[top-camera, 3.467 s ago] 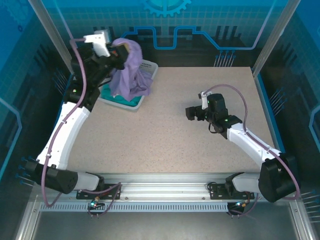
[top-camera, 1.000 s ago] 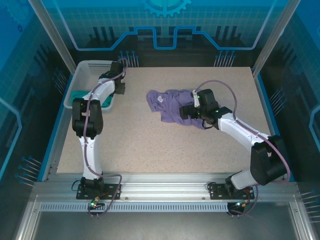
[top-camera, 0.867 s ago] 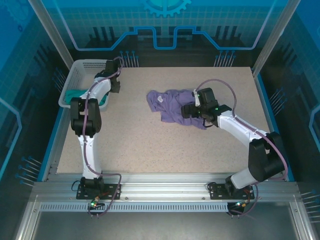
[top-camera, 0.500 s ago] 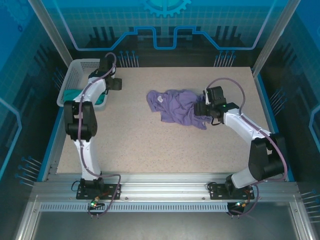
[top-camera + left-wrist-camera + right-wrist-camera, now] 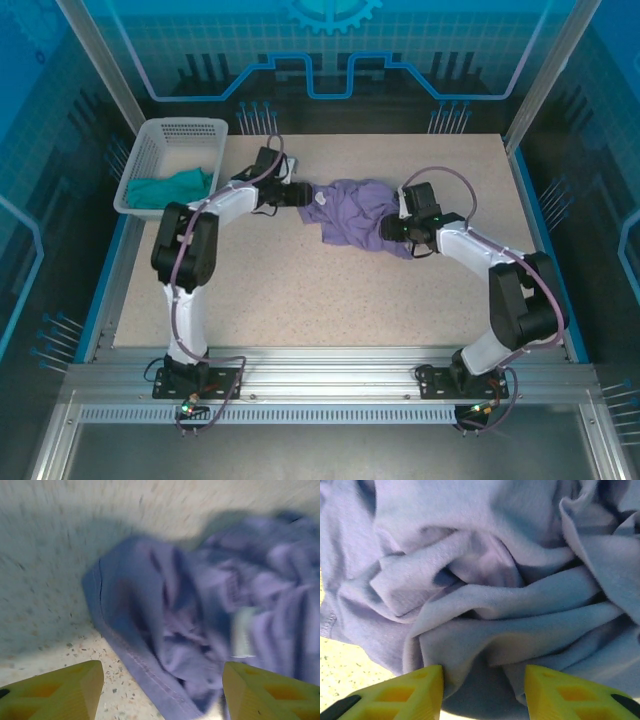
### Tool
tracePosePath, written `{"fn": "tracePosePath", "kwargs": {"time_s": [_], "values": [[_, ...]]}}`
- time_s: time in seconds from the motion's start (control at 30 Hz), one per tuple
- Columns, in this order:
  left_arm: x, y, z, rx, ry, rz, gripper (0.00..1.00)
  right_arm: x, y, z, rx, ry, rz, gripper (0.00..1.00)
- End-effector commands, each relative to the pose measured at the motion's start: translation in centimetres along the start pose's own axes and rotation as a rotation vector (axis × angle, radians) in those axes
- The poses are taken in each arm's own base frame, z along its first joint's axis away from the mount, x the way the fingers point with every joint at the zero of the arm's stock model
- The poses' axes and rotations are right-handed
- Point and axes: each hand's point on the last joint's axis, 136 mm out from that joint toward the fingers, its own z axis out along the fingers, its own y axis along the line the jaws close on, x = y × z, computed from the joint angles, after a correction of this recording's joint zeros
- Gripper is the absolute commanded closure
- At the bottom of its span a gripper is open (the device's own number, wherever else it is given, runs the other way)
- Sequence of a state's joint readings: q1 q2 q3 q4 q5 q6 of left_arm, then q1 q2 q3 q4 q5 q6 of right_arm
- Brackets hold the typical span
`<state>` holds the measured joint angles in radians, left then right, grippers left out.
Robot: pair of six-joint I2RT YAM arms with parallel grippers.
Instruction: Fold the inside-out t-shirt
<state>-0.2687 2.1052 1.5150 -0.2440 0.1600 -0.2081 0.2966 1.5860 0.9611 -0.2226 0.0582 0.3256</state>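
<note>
Sprawling on speckled table, t-shirt; left tool wide; right tool parted astride it.

Both arms reach inward; left gripper, right gripper jaws apart.

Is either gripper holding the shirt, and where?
The left gripper is open over the t-shirt hem, holding nothing. The right gripper straddles a bunched fold; whether it pinches cannot be told.
</note>
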Motion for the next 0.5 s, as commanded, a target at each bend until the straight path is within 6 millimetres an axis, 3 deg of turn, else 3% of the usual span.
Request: {"fn": "tracePosePath", "kwargs": {"time_s": [0.0, 0.23, 0.47], "values": [[0.0, -0.7, 1.0, 0.026, 0.038, -0.024, 0.37, -1.0, 1.0, 0.7, -0.038, -0.030, 0.019, 0.56], [0.8, -1.1, 3.9, 0.038, 0.103, -0.012, 0.56, -0.8, 1.0, 2.0, -0.039, -0.024, 0.028, 0.72], [0.8, -1.4, 4.9, 0.061, 0.128, -0.024, 0.82, -2.4, 0.9, 1.0, -0.034, -0.066, 0.013, 0.88]]}}
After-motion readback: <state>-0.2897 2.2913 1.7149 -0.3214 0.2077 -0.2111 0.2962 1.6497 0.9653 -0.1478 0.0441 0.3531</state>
